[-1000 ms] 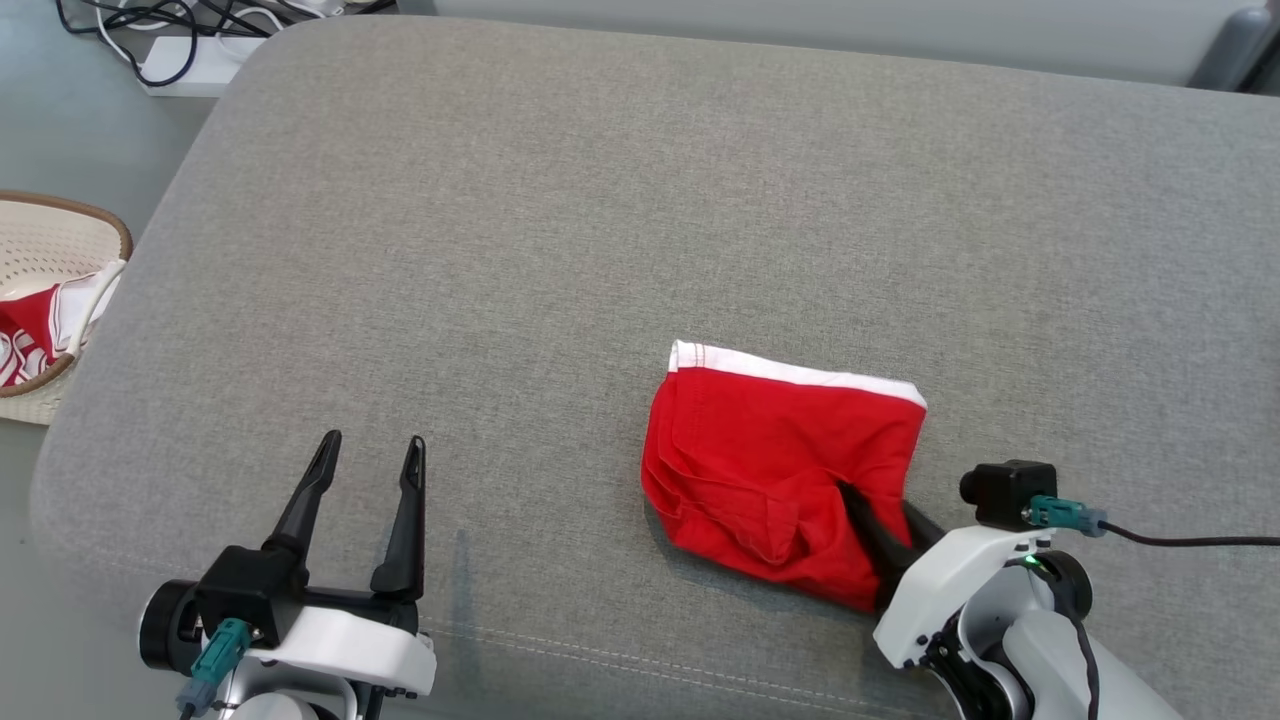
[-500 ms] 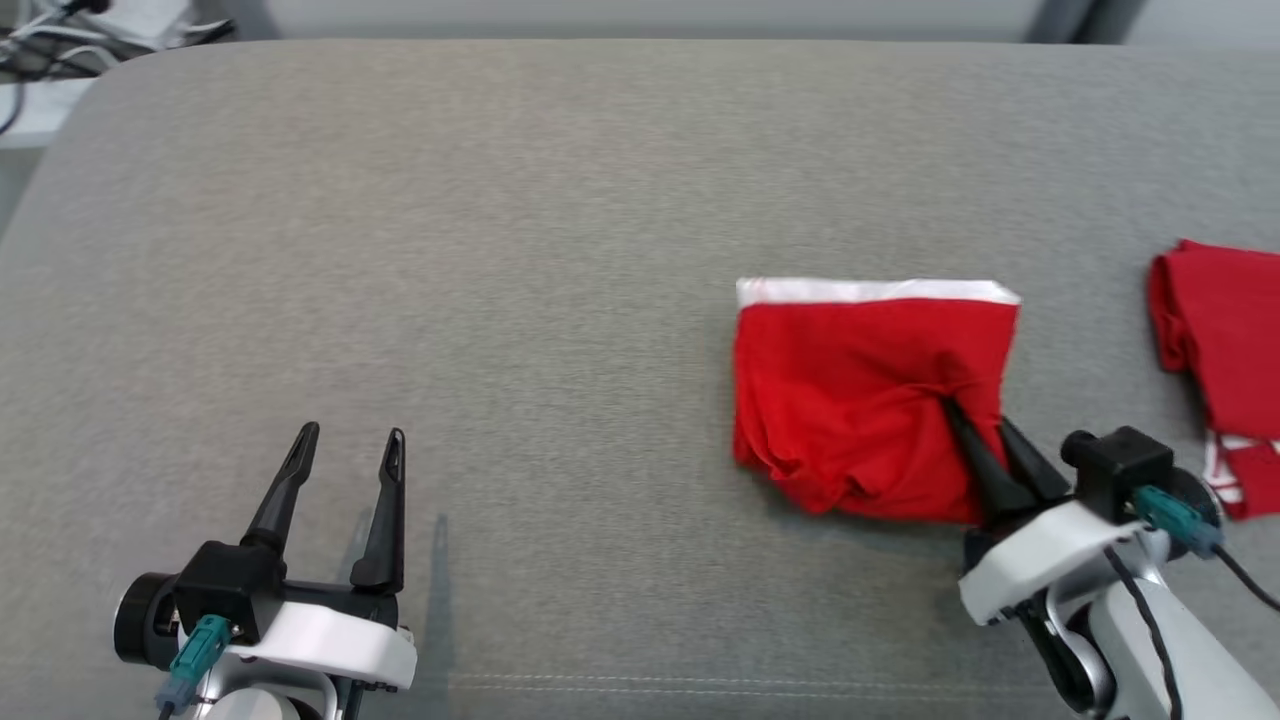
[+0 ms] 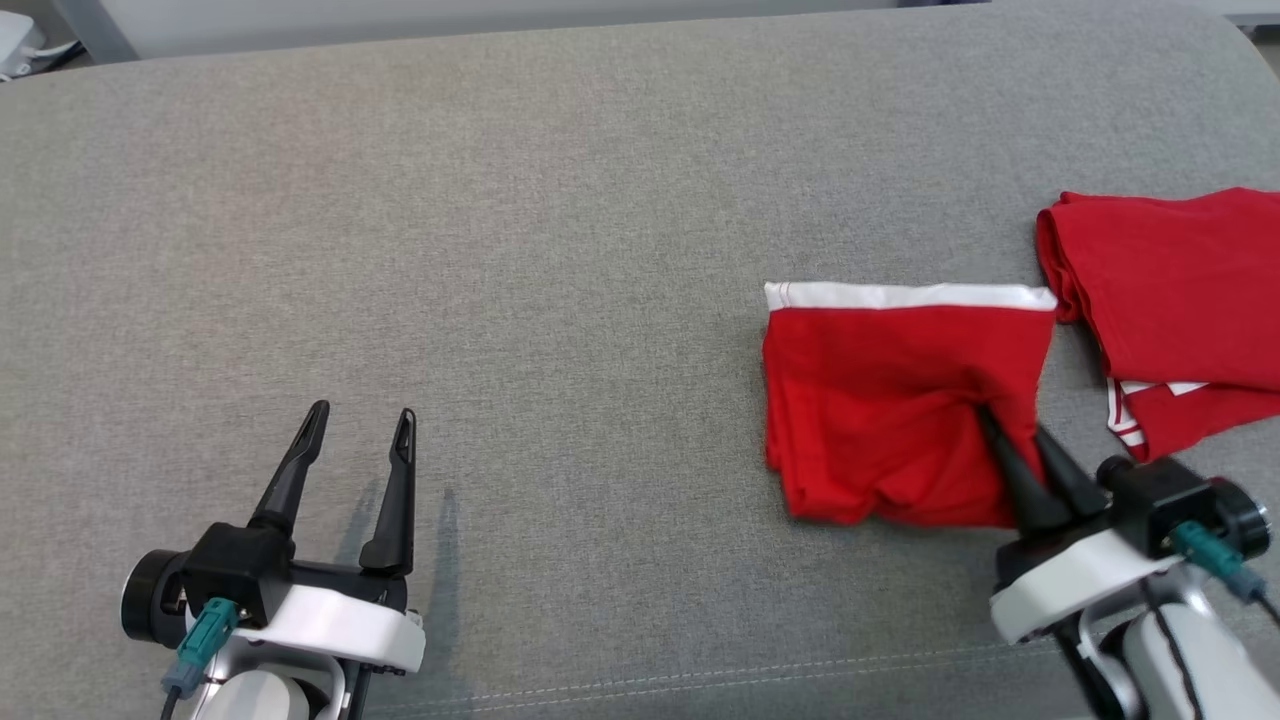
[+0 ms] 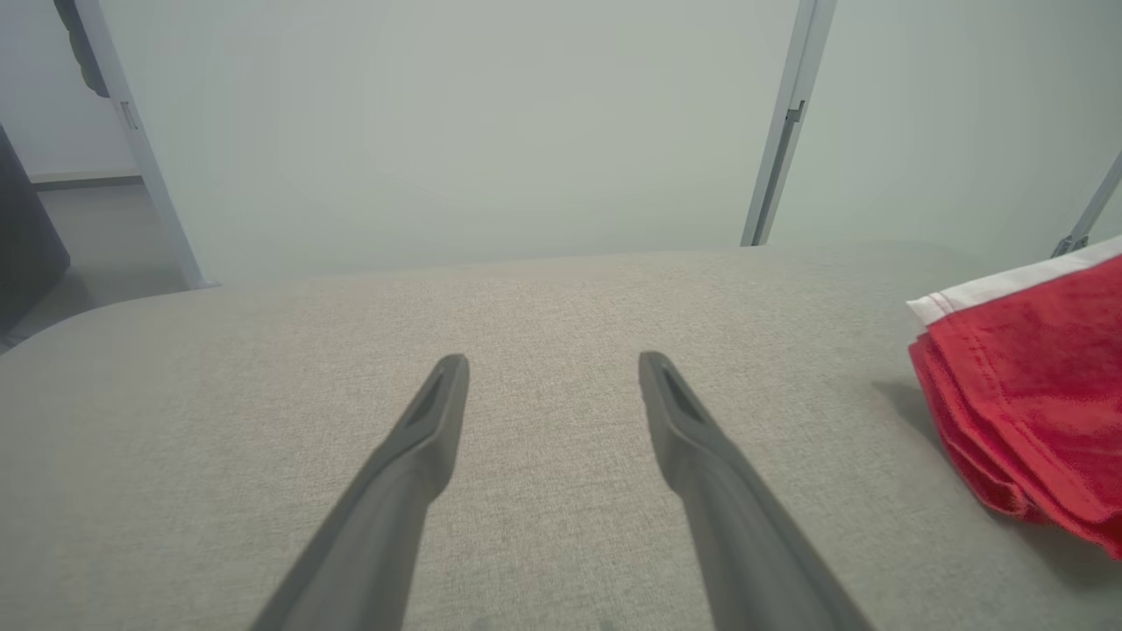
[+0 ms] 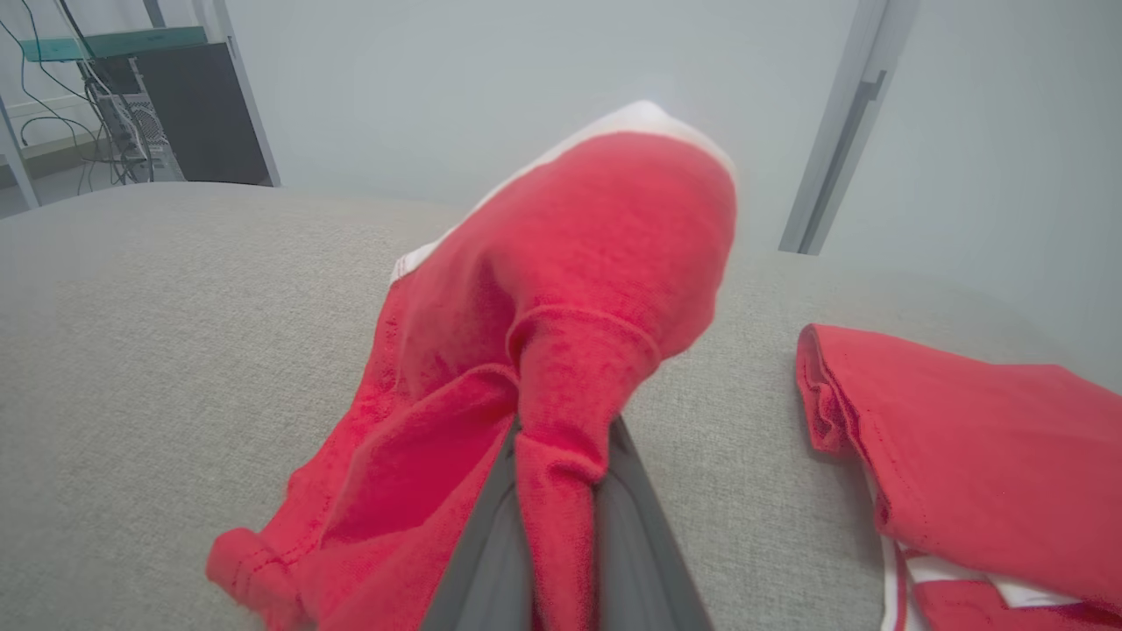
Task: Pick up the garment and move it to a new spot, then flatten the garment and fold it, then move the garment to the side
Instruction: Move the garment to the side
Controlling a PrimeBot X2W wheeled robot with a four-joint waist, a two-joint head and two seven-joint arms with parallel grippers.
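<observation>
The garment (image 3: 890,400) is a folded red piece with a white band along its far edge, held up right of centre just above the grey cushion. My right gripper (image 3: 1000,425) is shut on its near right corner; in the right wrist view a pinch of the garment (image 5: 570,350) stands between the fingers (image 5: 478,561) and the cloth rises above them. My left gripper (image 3: 360,425) rests open at the lower left, nothing between its fingers (image 4: 429,429). The garment's edge (image 4: 1034,377) shows at the right of the left wrist view.
A second folded red garment with white stripes (image 3: 1170,300) lies just right of the held one, near the cushion's right edge; it appears as the second garment (image 5: 973,438) in the right wrist view. The grey cushion (image 3: 500,250) stretches bare to the left and centre.
The head camera has turned right, bringing the second red garment into view. My right gripper has shut on the garment's corner and the folded piece now looks squarer. The left gripper stays open.
</observation>
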